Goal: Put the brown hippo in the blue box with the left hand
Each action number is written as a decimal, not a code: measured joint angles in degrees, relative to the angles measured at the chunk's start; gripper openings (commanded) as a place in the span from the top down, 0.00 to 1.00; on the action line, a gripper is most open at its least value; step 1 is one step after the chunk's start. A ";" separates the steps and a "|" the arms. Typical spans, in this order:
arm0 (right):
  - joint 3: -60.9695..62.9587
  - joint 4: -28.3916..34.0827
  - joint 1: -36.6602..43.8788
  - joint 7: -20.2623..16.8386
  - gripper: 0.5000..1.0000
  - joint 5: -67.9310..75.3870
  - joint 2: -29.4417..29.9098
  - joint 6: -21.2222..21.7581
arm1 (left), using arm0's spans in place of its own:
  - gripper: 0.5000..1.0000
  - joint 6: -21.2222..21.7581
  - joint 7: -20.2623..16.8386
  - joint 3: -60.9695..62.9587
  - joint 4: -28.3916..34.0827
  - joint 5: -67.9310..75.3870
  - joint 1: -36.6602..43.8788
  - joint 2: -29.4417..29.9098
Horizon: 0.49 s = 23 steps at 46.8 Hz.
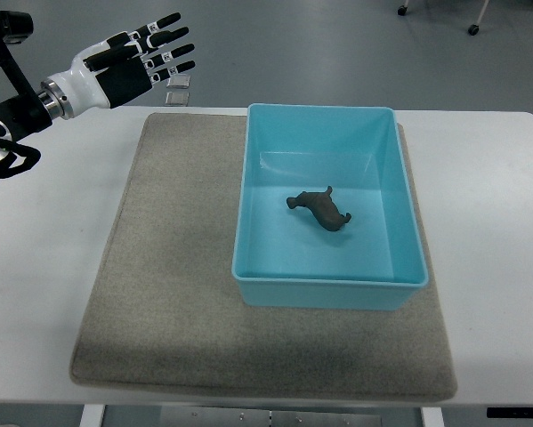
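1. The robot's black-and-white left hand [141,55] hangs past the white table's [497,169] far left corner, fingers stretched flat, empty.
2. The small brown toy hippo [321,208] lies inside the light-blue rectangular plastic box [328,292], near its middle.
3. The box sits on a grey felt mat [168,267].

Grey floor [319,53] beyond white table [488,222]; seemingly chair castors [472,29] above.

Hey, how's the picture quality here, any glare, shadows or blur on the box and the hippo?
Top view: even, soft overhead light; the blue box shows faint bright patches on its floor but no harsh glare; the brown hippo is sharp, with only a faint shadow beneath it; the left hand, open over the table's far edge, looks crisp, no motion blur; the grey mat is evenly lit.
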 measured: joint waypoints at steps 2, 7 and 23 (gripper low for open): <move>0.00 0.00 0.00 0.00 0.13 0.00 0.00 0.00 | 0.00 0.07 0.05 0.07 0.54 -0.35 0.11 -0.03; 0.00 0.00 0.00 0.01 0.13 0.00 0.00 0.00 | 0.00 0.13 0.06 -0.18 1.56 -1.02 1.46 -0.24; 0.00 0.00 0.00 0.00 0.13 0.00 0.00 0.00 | 0.00 -0.34 -0.46 -0.47 2.30 -4.15 3.10 0.08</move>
